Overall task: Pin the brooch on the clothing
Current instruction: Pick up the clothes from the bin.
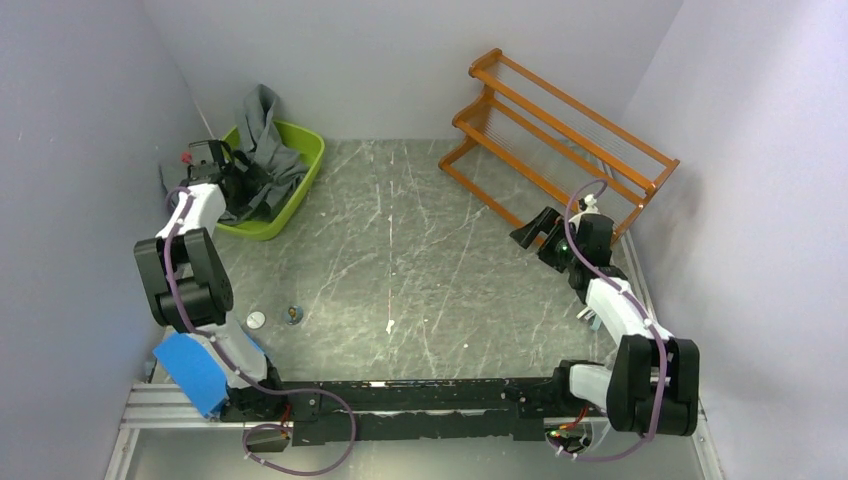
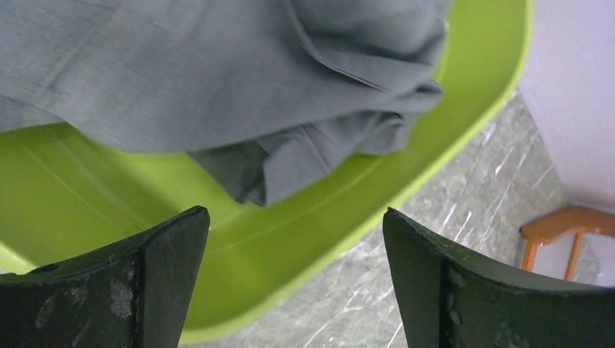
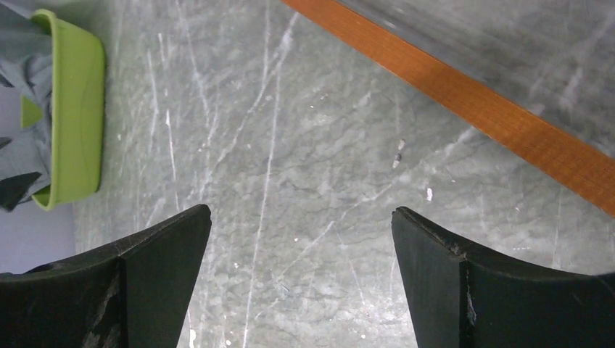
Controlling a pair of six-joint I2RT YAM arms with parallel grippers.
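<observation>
Grey marbled tabletop (image 1: 430, 250) boxed in by pale walls (image 1: 400, 60).

Top view: lime-green bin (image 1: 300, 150) sits at the far left. The dark-grey shirt (image 1: 265, 130) is bunched inside it, piled above the rim. Orange wooden rack (image 1: 560, 130) stands at the far right. Left arm (image 1: 200, 205) reaches to the bin's near edge; right arm (image 1: 620, 305) stretches toward the rack's near end. Brooch (image 1: 293, 314), small, dark and round, lies on the tabletop near the left arm's base, just beside a white disc (image 1: 256, 320), well apart from the shirt.

Left wrist view: left fingers (image 2: 145, 290) spread wide, nothing between them, hanging over the bin wall with shirt folds just beyond the tips. No contact visible.

Right wrist view: right fingers (image 3: 471, 290) spread wide and empty above bare tabletop. A rack rail crosses the upper right; bin and shirt show at the left edge.
</observation>
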